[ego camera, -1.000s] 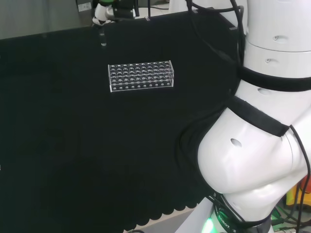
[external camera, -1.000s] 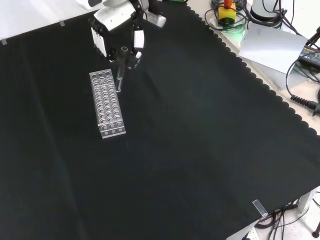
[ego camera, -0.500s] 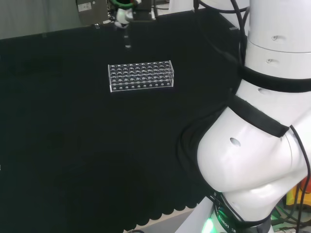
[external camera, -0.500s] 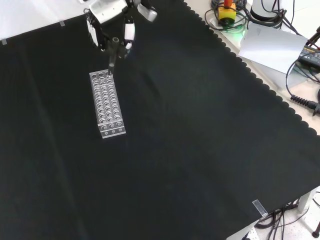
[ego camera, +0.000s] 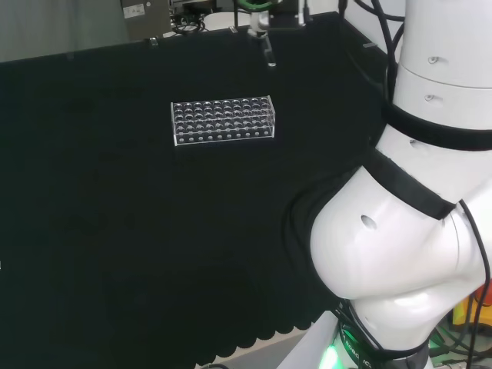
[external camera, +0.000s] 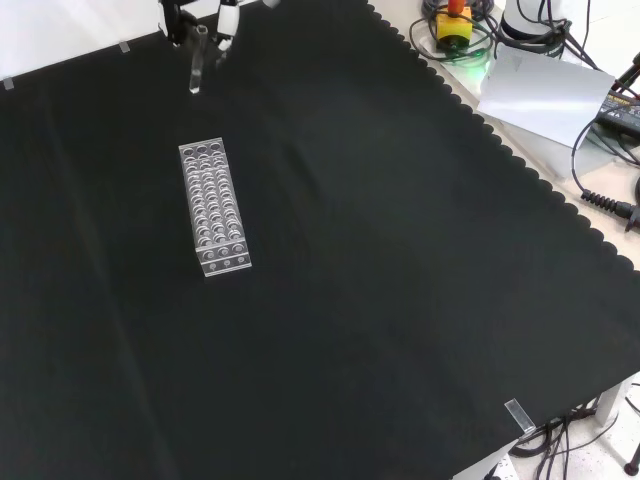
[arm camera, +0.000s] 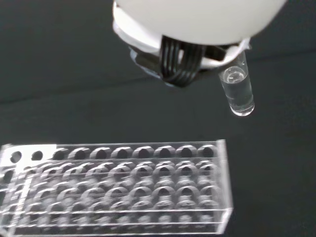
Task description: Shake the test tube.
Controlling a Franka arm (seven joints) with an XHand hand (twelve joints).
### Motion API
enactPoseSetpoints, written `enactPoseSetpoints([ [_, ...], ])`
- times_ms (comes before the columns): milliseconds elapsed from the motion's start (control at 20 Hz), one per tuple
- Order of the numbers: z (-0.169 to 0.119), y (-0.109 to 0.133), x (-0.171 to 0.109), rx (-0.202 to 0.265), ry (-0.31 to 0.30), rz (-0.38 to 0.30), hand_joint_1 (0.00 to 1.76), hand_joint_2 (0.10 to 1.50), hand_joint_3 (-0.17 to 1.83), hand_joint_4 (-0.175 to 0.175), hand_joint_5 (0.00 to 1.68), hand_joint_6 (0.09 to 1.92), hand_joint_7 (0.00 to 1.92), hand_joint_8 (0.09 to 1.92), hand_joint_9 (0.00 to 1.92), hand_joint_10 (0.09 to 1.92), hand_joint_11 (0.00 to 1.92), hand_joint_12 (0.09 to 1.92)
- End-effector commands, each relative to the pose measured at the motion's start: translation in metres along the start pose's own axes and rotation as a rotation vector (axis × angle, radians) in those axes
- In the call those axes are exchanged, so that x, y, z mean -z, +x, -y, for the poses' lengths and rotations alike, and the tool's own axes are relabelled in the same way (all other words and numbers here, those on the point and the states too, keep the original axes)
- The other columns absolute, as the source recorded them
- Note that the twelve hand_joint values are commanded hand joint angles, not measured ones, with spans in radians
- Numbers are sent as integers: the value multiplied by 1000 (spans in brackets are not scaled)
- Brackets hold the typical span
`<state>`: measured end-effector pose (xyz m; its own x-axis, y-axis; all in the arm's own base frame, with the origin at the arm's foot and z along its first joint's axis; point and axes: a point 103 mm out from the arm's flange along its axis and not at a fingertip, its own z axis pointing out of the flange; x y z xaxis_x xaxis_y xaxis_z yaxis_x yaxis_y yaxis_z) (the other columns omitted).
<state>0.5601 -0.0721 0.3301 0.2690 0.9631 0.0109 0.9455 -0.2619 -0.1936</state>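
black cloth covers the worktop (external camera: 400,300); my fingers (external camera: 227,17) pinch a tube (external camera: 196,62), lifted beyond the rack (external camera: 213,206).

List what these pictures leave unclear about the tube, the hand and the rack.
- Hand: in the front view the top edge cuts off most of it, so the grip on the test tube is hidden.
- Test tube: the wrist view's blurred white part covers its upper end.
- Test tube: too small in the head view to judge its contents.
- Rack: an edge crops it in the wrist view.

test tube (external camera: 195,68) above cloth (external camera: 400,300), beyond rack (external camera: 213,206)
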Motion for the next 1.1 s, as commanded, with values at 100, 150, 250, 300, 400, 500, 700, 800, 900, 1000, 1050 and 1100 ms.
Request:
enactPoseSetpoints([
  [100, 0, -6, -1, -16, -9, -15, 1439, 556, 744, -175, 1337, 539, 1417, 620, 1363, 463, 1224, 962],
  [150, 0, 0, -2, -5, -8, -18, 1439, 556, 744, -175, 1337, 539, 1417, 620, 1363, 463, 1224, 962],
  [250, 2, 15, -4, 18, 0, -24, 1439, 556, 744, -175, 1337, 539, 1417, 620, 1363, 463, 1224, 962],
  [300, 2, 23, -5, 29, 5, -28, 1439, 556, 744, -175, 1337, 539, 1417, 620, 1363, 463, 1224, 962],
  [400, 5, 47, -8, 66, 17, -42, 1439, 556, 744, -175, 1338, 538, 1417, 620, 1363, 462, 1224, 963],
  [500, 8, 73, -10, 106, 32, -61, 1439, 556, 744, -175, 1338, 538, 1417, 620, 1363, 462, 1224, 963],
  [700, 17, 118, -11, 193, 55, -101, 1439, 556, 743, -175, 1338, 538, 1417, 620, 1363, 462, 1223, 964],
  [800, 23, 140, -9, 240, 62, -122, 1439, 556, 743, -175, 1338, 538, 1417, 620, 1363, 461, 1223, 964],
  [900, 29, 160, -8, 281, 65, -146, 1439, 556, 743, -175, 1338, 538, 1417, 620, 1363, 461, 1223, 964],
  [1000, 34, 178, -6, 308, 71, -156, 1439, 556, 742, -175, 1338, 537, 1417, 619, 1363, 461, 1223, 964],
  [1050, 37, 186, -5, 310, 73, -145, 1439, 557, 742, -175, 1338, 537, 1417, 619, 1363, 461, 1223, 965],
  [1100, 40, 196, -4, 325, 77, -135, 1439, 557, 742, -175, 1338, 537, 1417, 619, 1363, 461, 1222, 965],
])
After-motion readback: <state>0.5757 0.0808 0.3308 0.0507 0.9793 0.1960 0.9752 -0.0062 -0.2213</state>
